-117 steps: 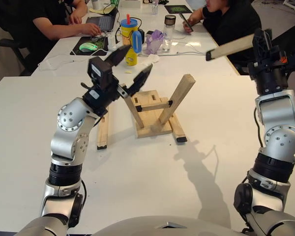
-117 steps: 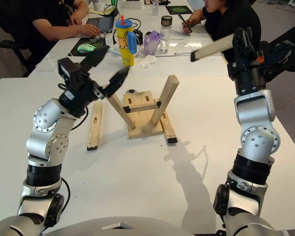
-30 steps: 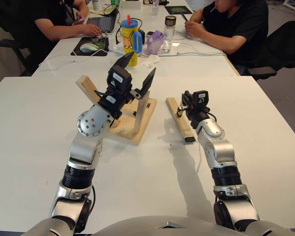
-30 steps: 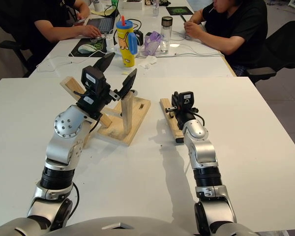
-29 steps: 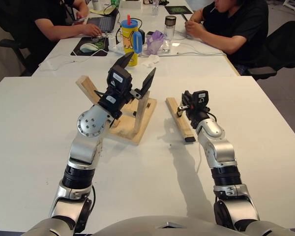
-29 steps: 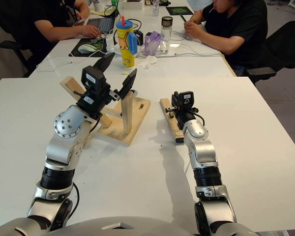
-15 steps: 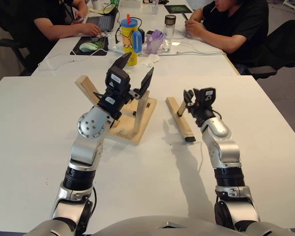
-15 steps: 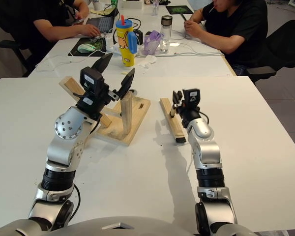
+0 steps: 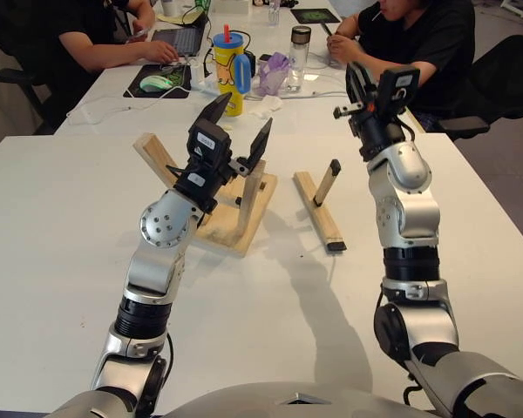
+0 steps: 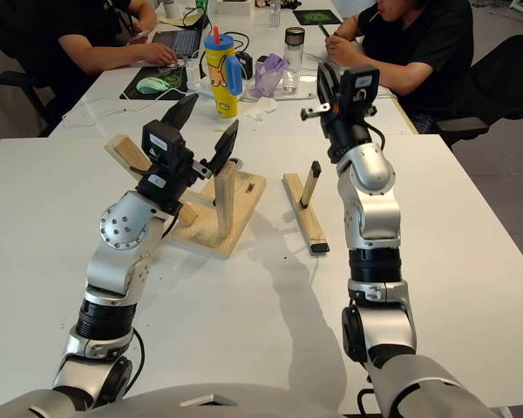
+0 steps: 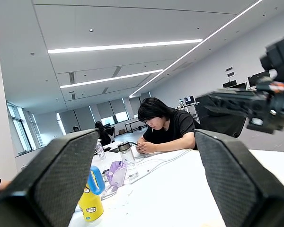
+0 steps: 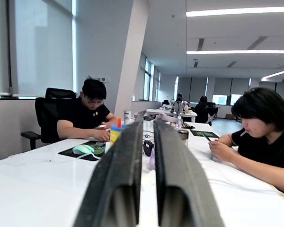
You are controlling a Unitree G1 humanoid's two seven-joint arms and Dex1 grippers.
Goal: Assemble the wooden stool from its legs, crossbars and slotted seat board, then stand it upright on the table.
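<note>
The slotted seat board lies tilted on the white table, with one leg slanting out to the left and another leg standing up from it. My left gripper hovers just above those legs, open and holding nothing; its pads are wide apart. To the right a loose leg lies flat, and a short dark-tipped crossbar sticks up from it. My right gripper is raised high above and behind that leg, shut on nothing, its fingers almost touching.
On the far table stand a yellow bottle, a clear bottle, a purple bag and a green mouse. People sit at that table. White tabletop lies bare in front of the stool parts.
My right gripper has lifted off the loose leg and swung up and back; the leg and its crossbar stay on the table. The left gripper has barely moved.
</note>
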